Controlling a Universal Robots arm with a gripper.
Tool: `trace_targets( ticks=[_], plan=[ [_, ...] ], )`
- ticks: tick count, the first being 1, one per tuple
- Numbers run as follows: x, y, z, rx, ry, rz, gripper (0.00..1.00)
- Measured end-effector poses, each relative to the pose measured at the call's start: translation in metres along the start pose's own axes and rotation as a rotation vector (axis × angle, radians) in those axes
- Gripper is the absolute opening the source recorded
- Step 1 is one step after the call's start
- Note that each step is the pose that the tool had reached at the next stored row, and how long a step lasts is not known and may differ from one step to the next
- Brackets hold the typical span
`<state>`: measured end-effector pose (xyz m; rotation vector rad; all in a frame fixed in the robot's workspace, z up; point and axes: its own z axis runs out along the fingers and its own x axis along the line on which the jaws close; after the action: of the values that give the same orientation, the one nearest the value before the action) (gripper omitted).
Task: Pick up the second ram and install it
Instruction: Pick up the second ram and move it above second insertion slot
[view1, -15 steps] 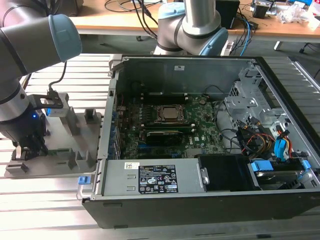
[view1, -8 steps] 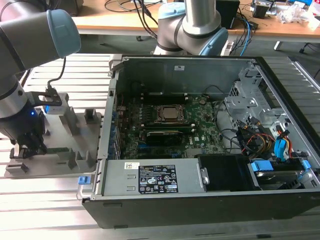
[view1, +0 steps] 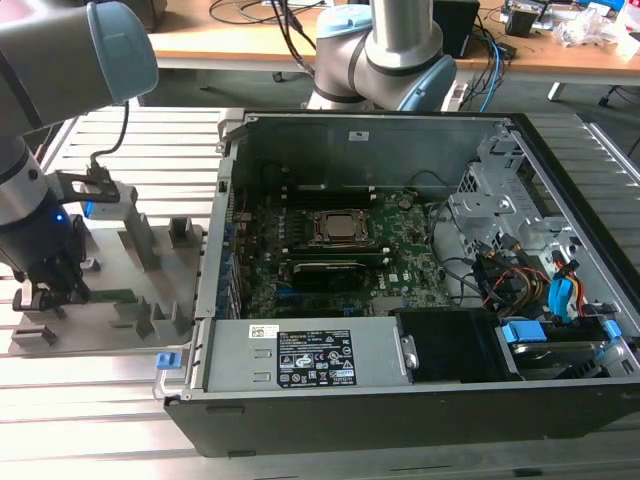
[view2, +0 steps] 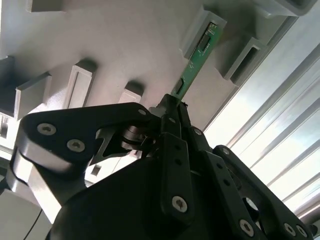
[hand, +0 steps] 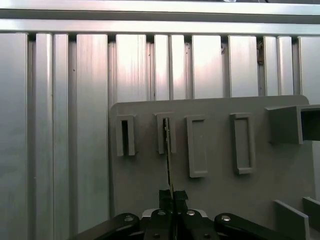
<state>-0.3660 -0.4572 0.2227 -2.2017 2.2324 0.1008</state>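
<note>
End effector (view2: 173, 104) clamps second ram (view2: 193, 69) at grey tray (view2: 125, 45) on slatted table (view2: 282, 125).

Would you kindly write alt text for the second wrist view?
The black claw is shut on one end of the second ram, a thin green stick whose far end sits in a slot of the grey tray.

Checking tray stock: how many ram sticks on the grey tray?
1. The ram stick stands edge-up in a slot of the tray, clamped by the gripper. The arm covers part of the tray in the exterior view, so more may be hidden.
</note>
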Motion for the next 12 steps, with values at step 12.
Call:
trace_targets(
  ticks=[12],
  plan=[
    [-0.0014, 0.0012, -0.0278, -0.0001, 0.0, 0.0, 0.14]
  ],
)
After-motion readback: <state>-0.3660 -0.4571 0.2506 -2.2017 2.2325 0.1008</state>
